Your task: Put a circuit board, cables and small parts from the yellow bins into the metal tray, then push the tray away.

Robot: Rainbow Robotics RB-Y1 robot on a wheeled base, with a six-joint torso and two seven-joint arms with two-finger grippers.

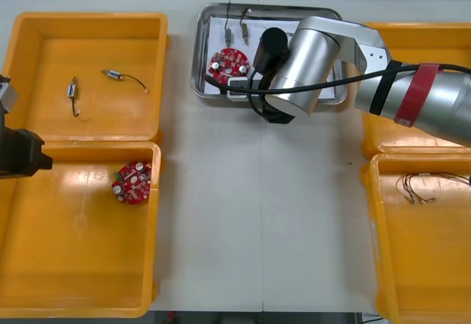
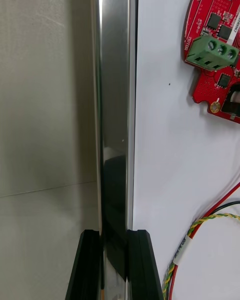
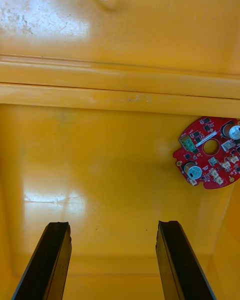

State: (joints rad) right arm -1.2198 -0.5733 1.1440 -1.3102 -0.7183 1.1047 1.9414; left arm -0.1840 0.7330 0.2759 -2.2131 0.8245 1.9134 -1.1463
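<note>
- Your right gripper (image 2: 114, 232) is clamping the thin rim of the metal tray (image 2: 114, 105), with one black finger outside it and one inside.
- The tray is sitting between the bins, toward the table's far edge.
- A circuit board (image 2: 212, 45) and cables (image 2: 184, 244) are lying inside, with the cables just beside the inner finger.
- You are risking a twist. Pushing from a rim grip could swing the tray, let the fingers slip off, or snag those cables.
- Your left gripper (image 3: 112, 225) is hanging with its fingers spread apart over a yellow bin (image 3: 100, 155) holding a second circuit board (image 3: 210, 152).
</note>
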